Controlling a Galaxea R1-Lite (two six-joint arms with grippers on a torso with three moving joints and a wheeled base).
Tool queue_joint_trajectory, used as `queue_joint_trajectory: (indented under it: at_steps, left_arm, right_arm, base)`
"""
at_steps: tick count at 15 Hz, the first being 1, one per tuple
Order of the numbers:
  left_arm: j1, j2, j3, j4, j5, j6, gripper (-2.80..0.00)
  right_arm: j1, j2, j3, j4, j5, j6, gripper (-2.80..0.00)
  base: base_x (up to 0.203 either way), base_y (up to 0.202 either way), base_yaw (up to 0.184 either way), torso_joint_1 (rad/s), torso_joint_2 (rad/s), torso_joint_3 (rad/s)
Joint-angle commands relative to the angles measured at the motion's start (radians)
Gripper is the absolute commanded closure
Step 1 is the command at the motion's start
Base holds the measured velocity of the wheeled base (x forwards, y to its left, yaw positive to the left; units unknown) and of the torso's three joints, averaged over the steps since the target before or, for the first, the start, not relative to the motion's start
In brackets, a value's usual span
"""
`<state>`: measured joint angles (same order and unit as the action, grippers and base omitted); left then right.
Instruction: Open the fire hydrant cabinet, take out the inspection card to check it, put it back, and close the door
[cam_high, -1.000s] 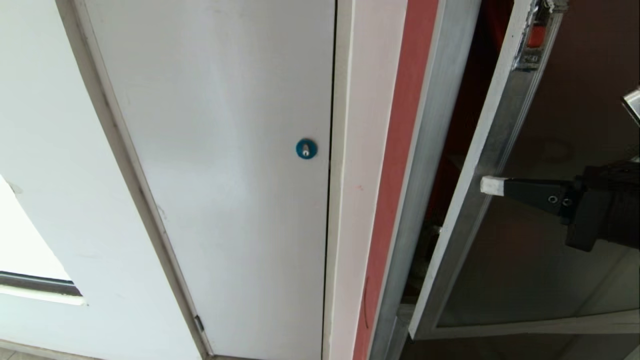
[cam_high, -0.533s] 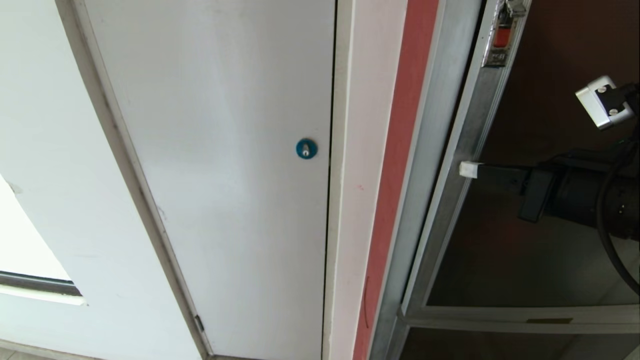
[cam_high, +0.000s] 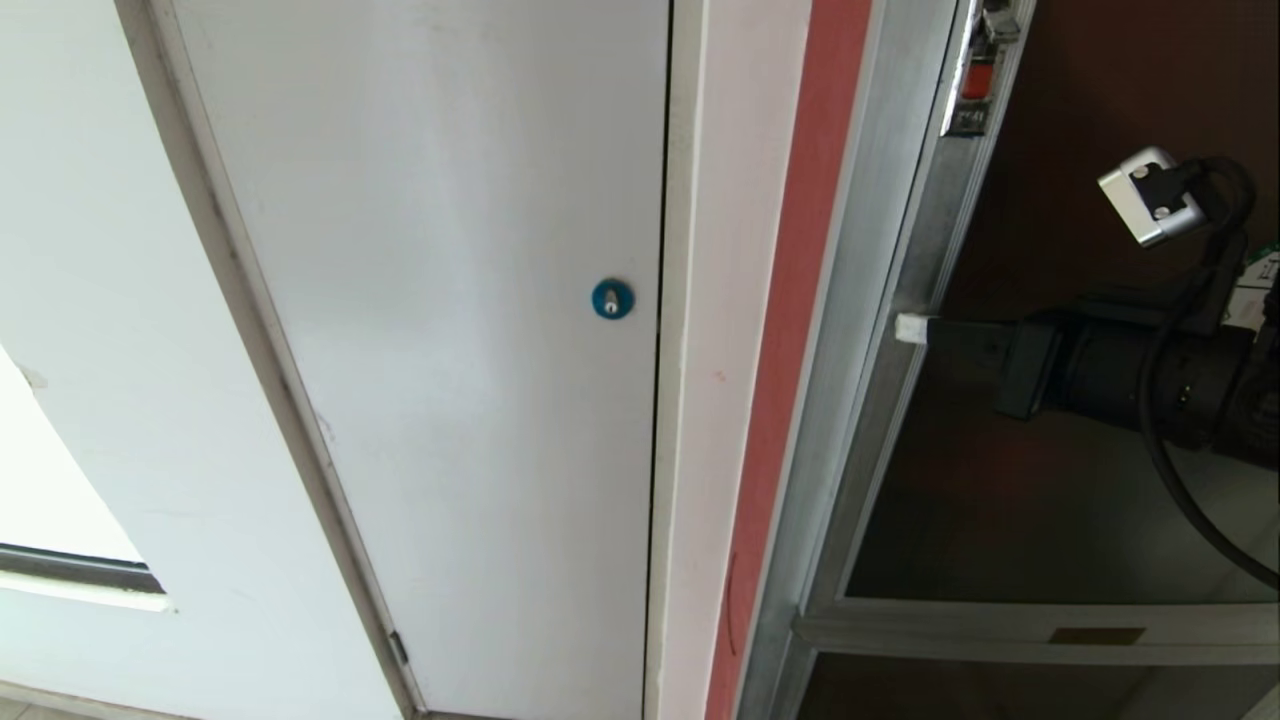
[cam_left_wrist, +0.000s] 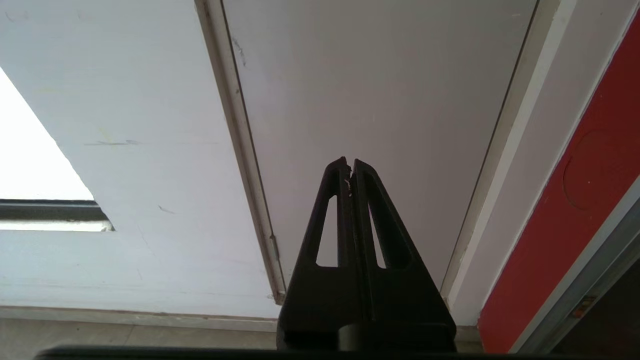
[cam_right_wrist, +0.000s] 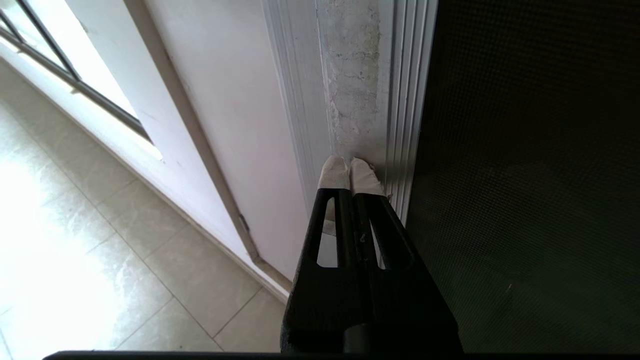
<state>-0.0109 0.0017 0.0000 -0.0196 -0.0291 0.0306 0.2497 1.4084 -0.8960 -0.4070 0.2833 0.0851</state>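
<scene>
Right hand (cam_high: 908, 328) reaches in level from the right side of the head view, its two white-taped fingertips (cam_right_wrist: 350, 175) pressed together with nothing between them, and their ends rest against the silver upright frame of the door (cam_high: 1050, 480). That door, dark tinted glass in an aluminium frame, lies nearly flush with the fire hydrant cabinet (cam_high: 850, 300), whose silver outer frame runs alongside a red painted strip (cam_high: 800, 250); a small red latch (cam_high: 978, 80) sits high on the door's edge. In the right wrist view the fingertips touch the scuffed, pale patch of the frame, with the dark mesh-like glass to one side and pale floor tiles (cam_right_wrist: 100, 250) to the other. Left hand (cam_left_wrist: 350, 167) is also closed and empty, hanging in front of the plain white panel (cam_high: 450, 300), which carries a blue round lock (cam_high: 612, 298). Whether the inspection card is inside cannot be seen through the dark glass.
</scene>
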Motion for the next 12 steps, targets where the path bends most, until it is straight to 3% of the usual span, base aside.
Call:
queue_joint_trajectory:
  at_steps: [1,12]
  left_arm:
    - [0.0,0.0,0.012,0.0,0.0,0.0,0.0]
    - [0.0,0.001,0.012,0.0,0.0,0.0,0.0]
  right_arm:
    - [-0.012,0.032,-0.019,-0.006,-0.008,0.001,0.0]
    - [-0.033,0.051,-0.045,-0.006,-0.021,0.002,0.0]
  base:
    - [0.0,0.0,0.0,0.0,0.0,0.0]
    - [0.0,0.0,0.0,0.0,0.0,0.0]
